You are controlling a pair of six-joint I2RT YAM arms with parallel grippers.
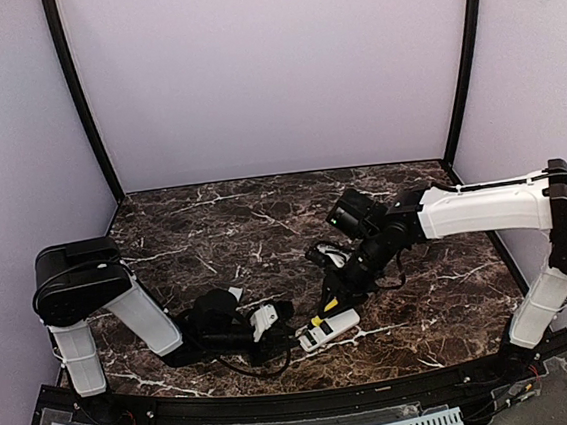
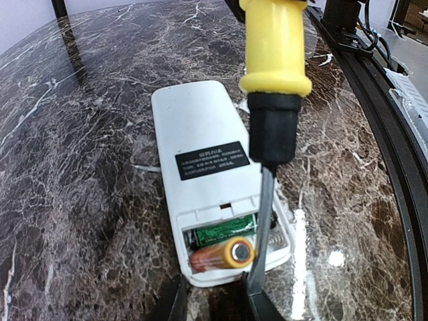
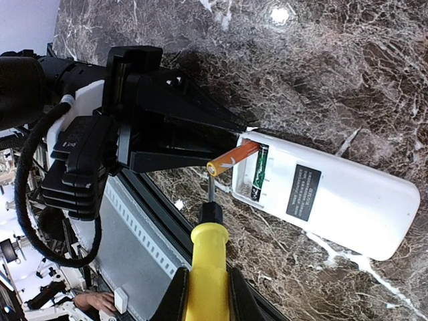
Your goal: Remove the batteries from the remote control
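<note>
Right tool is clamped on the yellow handle of the screwdriver. At its 12 o'clock we see the orange battery, just beside the blade tip, poking from the open end of the remote control on the surface. Left tool sits part-open at that end; we cannot tell whether it grips.
</note>
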